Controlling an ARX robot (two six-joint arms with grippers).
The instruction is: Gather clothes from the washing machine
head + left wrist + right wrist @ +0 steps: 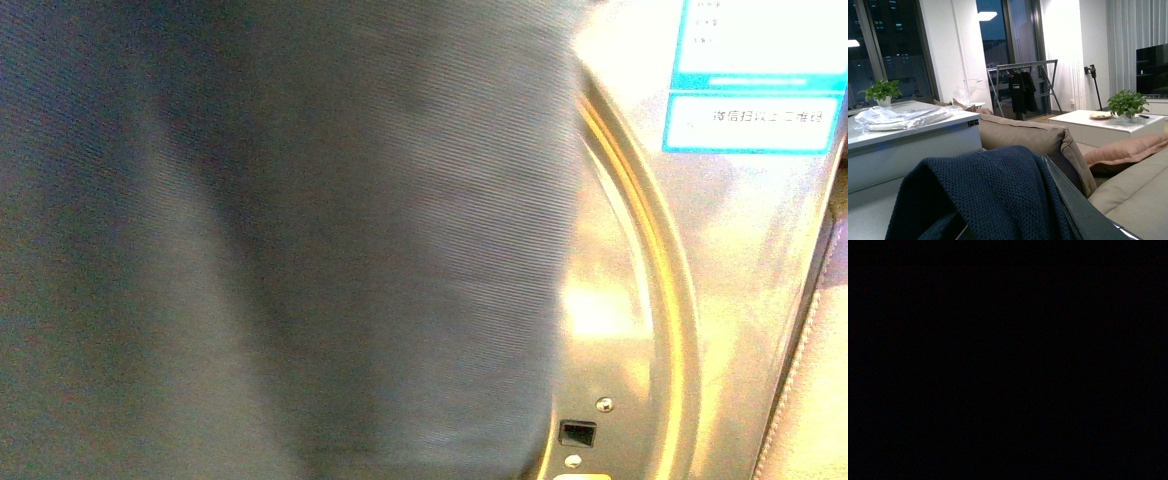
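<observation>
Seeing the clothes (280, 250) filling the left two-thirds of the front view, very near the lens and slightly blurred. Noting grey-blue cloth running past the top and bottom edges, long axis up-down, broad folds falling vertically, fine ribs slanting across them. Placing it in front of the washing machine (740, 260), covering most of the door opening.

Seeing the machine's grey metal face only at the right, with its bright door ring (665, 270) curving out from behind the cloth's edge.

Finding a dark navy knit (998, 195) in the left wrist view, heaped across the near foreground and sloping down to either side. Looking roughly level over it to a tan sofa (1128, 195) and a white counter (913, 135).

Not making out the left gripper: cloth covering that area, so cannot tell how far apart the jaws are or whether holding anything. Seeing a glossy black bar (1083, 212) slanting from under the knit; not identifying it.

Getting only darkness from the right wrist view; right gripper and both arms' poses unreadable.

Noting blue-white stickers (752, 122) on the panel and a small black latch slot (577, 433) low on the ring.
</observation>
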